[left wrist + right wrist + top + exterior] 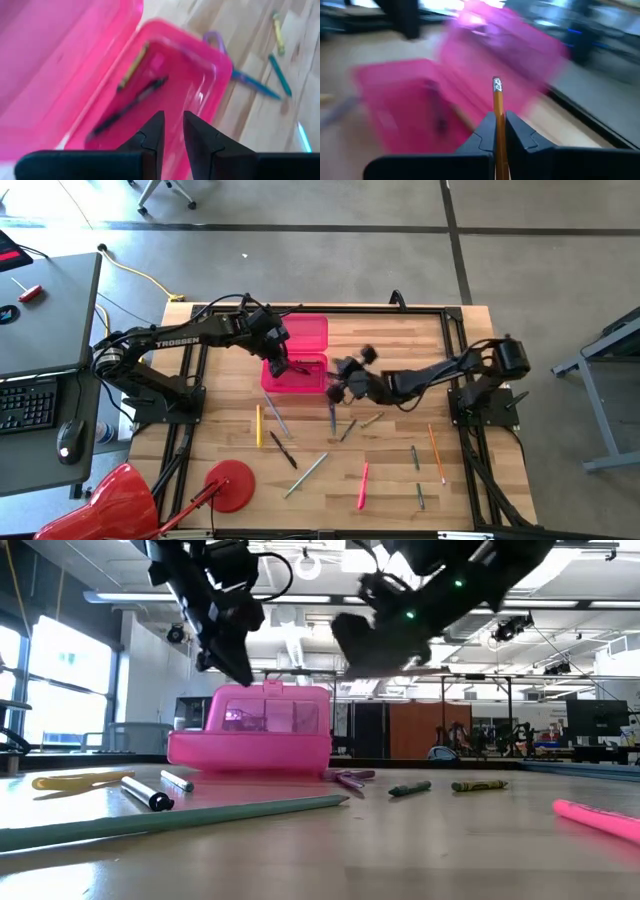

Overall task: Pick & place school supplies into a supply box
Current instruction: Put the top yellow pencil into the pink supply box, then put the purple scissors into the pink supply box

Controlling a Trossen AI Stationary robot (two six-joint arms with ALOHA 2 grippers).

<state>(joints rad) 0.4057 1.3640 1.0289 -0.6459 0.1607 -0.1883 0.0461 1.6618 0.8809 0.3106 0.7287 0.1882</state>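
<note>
The right claw [500, 131] is shut tight on an orange pencil [498, 115]. The pencil sticks straight up between its two dark fingers, with the silver end and eraser on top. In the high view this claw [340, 385] hangs just beside the right end of the pink supply box [296, 352], above the bench [460, 490].

The left claw [172, 131] is over the open box, pointing down into it. Its fingers stand a little apart and hold nothing. Inside the box [165, 85] lie a dark pen [127, 107] and a yellow-green pencil [132, 67].

The box sits near the back of the bench with its lid up.

Small purple scissors [225, 55] lie on the wood, touching the box's end. More supplies are spread over the bench in front of the box: a yellow pencil [258, 425], a pink pen [363, 485], an orange pencil [436, 452] and some green ones [415, 457].

A red round disc [232, 483] lies near the front edge.
</note>
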